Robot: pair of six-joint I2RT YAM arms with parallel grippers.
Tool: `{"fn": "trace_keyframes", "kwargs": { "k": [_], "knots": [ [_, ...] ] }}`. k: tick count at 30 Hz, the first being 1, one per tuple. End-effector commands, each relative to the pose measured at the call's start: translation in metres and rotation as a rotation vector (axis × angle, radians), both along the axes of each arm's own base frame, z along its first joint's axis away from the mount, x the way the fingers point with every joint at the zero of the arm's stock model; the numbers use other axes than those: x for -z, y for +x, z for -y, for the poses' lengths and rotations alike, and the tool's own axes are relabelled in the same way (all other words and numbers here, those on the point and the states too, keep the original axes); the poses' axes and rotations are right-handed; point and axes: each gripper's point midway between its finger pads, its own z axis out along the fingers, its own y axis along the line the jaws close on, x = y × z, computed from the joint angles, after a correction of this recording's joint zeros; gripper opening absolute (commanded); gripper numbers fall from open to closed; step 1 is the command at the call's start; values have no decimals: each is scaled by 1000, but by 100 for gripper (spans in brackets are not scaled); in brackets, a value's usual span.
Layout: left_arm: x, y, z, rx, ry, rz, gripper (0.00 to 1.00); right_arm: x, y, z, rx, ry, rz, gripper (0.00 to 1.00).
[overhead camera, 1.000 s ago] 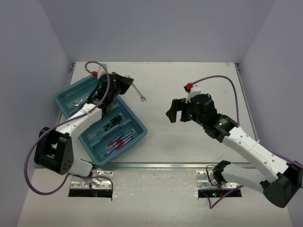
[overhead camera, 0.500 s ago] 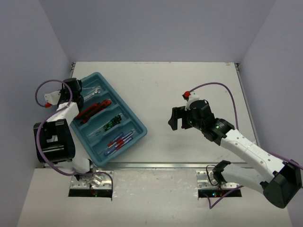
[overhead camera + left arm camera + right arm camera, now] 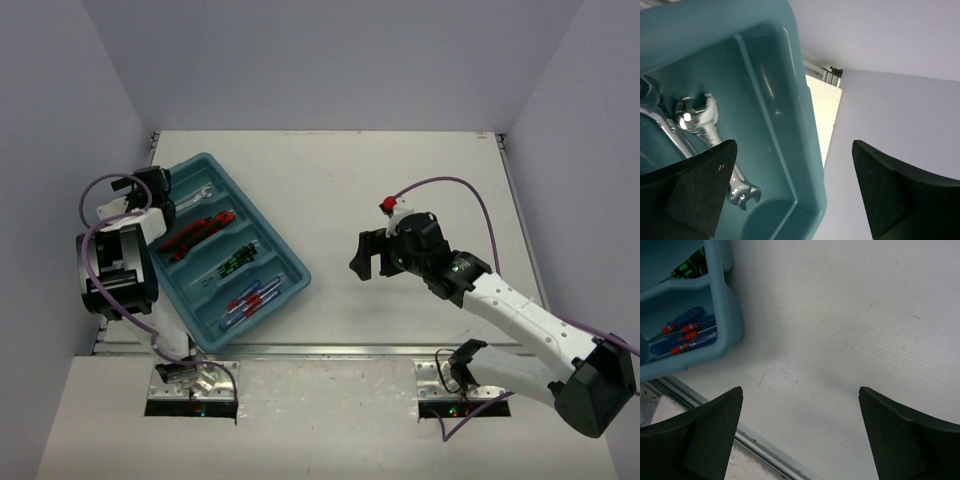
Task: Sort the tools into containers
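Note:
The teal tray (image 3: 296, 262) lies at the left of the table, its long compartments as the containers. Silver wrenches (image 3: 196, 197) lie in the farthest one, red utility knives (image 3: 198, 232) beside them, then black screwdrivers with green marks (image 3: 233, 262), then blue-and-red screwdrivers (image 3: 251, 297). My left gripper (image 3: 134, 186) stands open at the tray's far left corner, holding nothing. Its wrist view shows the wrenches (image 3: 699, 114) inside the tray wall (image 3: 790, 125), under the left gripper (image 3: 795, 146). My right gripper (image 3: 366, 255) is open over bare table right of the tray, the right gripper (image 3: 800, 391) empty.
The right wrist view catches the tray's near corner (image 3: 726, 300) with the blue-and-red screwdrivers (image 3: 686, 334), and the table's metal front edge (image 3: 765, 452) below. Grey walls close in the left, back and right sides. No loose tool shows on the tabletop.
The left arm has pulled back from over the tray's far side to its left corner, and its jaws have opened. The wrench at its fingers is gone from there. The right gripper barely shifted.

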Motion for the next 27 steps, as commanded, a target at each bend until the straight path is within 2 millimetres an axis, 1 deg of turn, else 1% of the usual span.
{"fn": "trace_keyframes", "kwargs": {
  "k": [1, 4, 5, 6, 7, 9, 10, 11, 12, 13, 14, 15, 17, 18, 19, 21, 23, 25, 26, 27],
  "knots": [
    [-52, 19, -2, 40, 22, 165, 98, -9, 5, -9, -19, 37, 23, 97],
    [-87, 21, 15, 154, 43, 202, 100, -9, 7, -7, -13, 22, 24, 97],
    [-90, 22, 20, 193, 48, 195, 100, -9, 7, -6, -12, 19, 26, 98],
    [-102, 22, 30, 266, 68, 186, 100, -10, 9, -3, 3, 9, 34, 98],
    [-123, 20, 42, 356, 102, 184, 100, -13, 12, 1, 27, -6, 46, 99],
    [-154, 14, 61, 485, 185, 203, 100, -17, 16, 9, 66, -29, 63, 99],
    [-163, 12, 73, 578, 261, 173, 100, -19, 17, 14, 87, -41, 74, 99],
    [-171, 11, 93, 694, 298, 178, 100, -22, 20, 20, 117, -58, 89, 99],
    [-178, 7, 108, 774, 347, 171, 100, -27, 24, 30, 167, -84, 115, 99],
    [-187, 0, 131, 871, 399, 152, 100, -29, 24, 38, 195, -108, 117, 99],
    [-188, -10, 154, 986, 474, 101, 100, -35, 26, 49, 239, -136, 133, 99],
    [-180, -20, 162, 1049, 538, 20, 100, -41, 27, 52, 254, -140, 144, 99],
    [-172, -50, 197, 1161, 620, -86, 100, -55, 26, 67, 309, -175, 167, 99],
    [-166, -67, 206, 1191, 686, -153, 100, -60, 25, 74, 332, -194, 174, 99],
    [-161, -79, 202, 1170, 742, -221, 100, -64, 24, 79, 343, -207, 179, 99],
    [-162, -114, 210, 1195, 786, -244, 100, -76, 19, 92, 369, -237, 204, 99],
    [-172, -144, 211, 1230, 863, -238, 100, -86, 15, 105, 391, -265, 240, 99],
    [-184, -170, 208, 1232, 944, -236, 100, -91, 8, 119, 414, -295, 257, 99],
    [-188, -178, 204, 1218, 976, -248, 100, -94, 5, 125, 427, -308, 267, 99],
    [-186, -182, 201, 1200, 992, -268, 100, -96, 1, 131, 435, -315, 276, 99]
  ]
}}
